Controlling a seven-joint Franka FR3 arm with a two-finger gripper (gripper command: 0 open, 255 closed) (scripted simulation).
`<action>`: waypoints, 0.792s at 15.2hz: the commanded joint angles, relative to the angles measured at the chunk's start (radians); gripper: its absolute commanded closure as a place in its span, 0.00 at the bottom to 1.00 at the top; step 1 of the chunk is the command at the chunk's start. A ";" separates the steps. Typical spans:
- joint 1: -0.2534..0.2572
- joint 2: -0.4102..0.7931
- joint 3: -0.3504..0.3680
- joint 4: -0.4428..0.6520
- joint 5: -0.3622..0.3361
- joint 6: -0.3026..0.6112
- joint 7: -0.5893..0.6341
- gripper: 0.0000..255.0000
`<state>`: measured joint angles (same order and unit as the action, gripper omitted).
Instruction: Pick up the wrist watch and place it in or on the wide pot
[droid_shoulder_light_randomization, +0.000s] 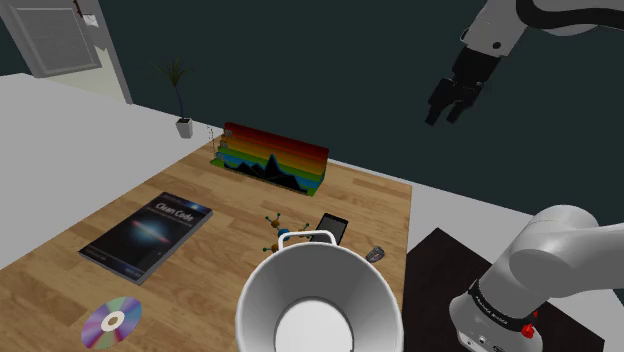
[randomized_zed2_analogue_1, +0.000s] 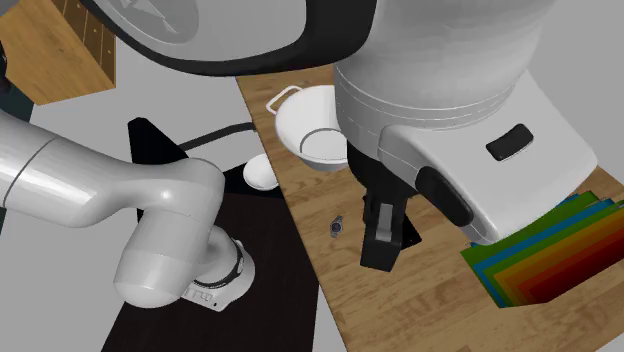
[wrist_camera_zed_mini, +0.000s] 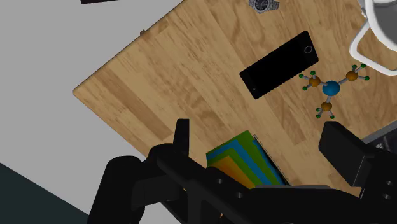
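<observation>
The tool (droid_shoulder_light_randomization: 452, 110) hangs high above the worktop, fingers apart and empty. The wrist watch (droid_shoulder_light_randomization: 375, 254) lies by the stand-side edge, near the phone (droid_shoulder_light_randomization: 333, 228) and wide pot (droid_shoulder_light_randomization: 268, 300). I'd centre over it, then descend straight.

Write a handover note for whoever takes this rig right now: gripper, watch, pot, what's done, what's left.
Gripper: open, empty, high above the table.
Wrist watch: flat on the wood near the edge by the stand, close to the black phone and just beside the pot.
Wide pot: white, upright, nothing seen inside.
Done: no step yet.
Left: descend, grasp the watch, lift it, set it in the pot.
</observation>
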<state>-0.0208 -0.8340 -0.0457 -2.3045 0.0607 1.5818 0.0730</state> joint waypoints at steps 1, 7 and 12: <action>0.000 0.000 0.000 0.000 0.000 0.000 0.000 0.00; 0.023 -0.055 0.080 -0.210 0.023 0.146 0.046 0.00; 0.054 -0.068 0.153 -0.363 0.052 0.277 0.088 0.00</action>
<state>0.0263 -0.8985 0.0916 -2.6316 0.1061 1.8275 0.1519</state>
